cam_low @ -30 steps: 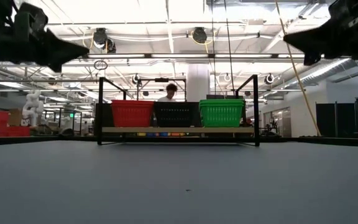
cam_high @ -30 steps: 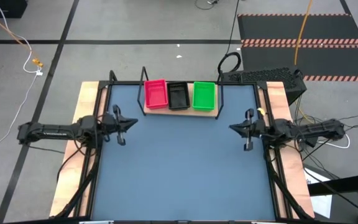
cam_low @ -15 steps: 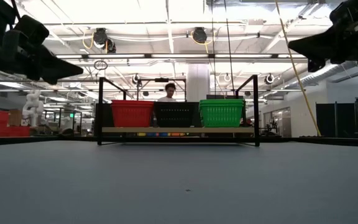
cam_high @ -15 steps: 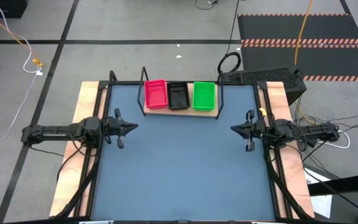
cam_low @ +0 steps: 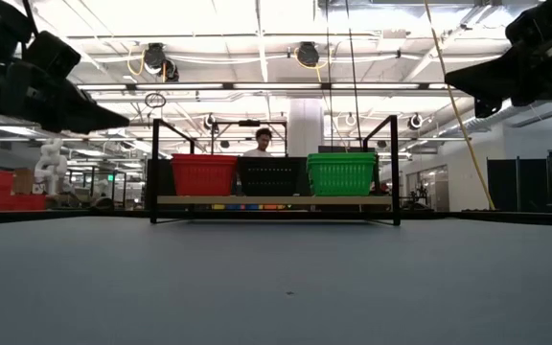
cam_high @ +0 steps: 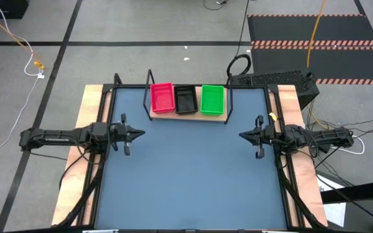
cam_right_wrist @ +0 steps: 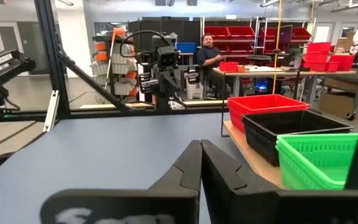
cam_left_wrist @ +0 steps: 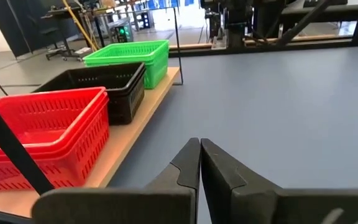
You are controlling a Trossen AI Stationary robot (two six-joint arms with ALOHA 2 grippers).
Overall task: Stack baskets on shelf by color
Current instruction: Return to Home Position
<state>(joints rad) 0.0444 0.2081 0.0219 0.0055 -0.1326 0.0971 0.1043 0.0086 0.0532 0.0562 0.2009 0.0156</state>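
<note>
The baskets sit on the shelf at the table's far edge in three stacks: red on the left, black in the middle and green on the right. The low view shows the stacks side by side on the light-wood board. My left gripper hovers shut above the table's left side, pointing toward the middle. My right gripper hovers shut above the right side, facing it. In the wrist views the fingers of each gripper lie together. Neither gripper is near a basket.
The shelf's thin black frame posts rise at its ends. Blue-grey tabletop stretches bare between the two arms. A person sits at a desk in the room beyond the table.
Both grippers have sunk a little toward the table, the left one more than the right, and both have stayed shut. The basket stacks have not moved.
</note>
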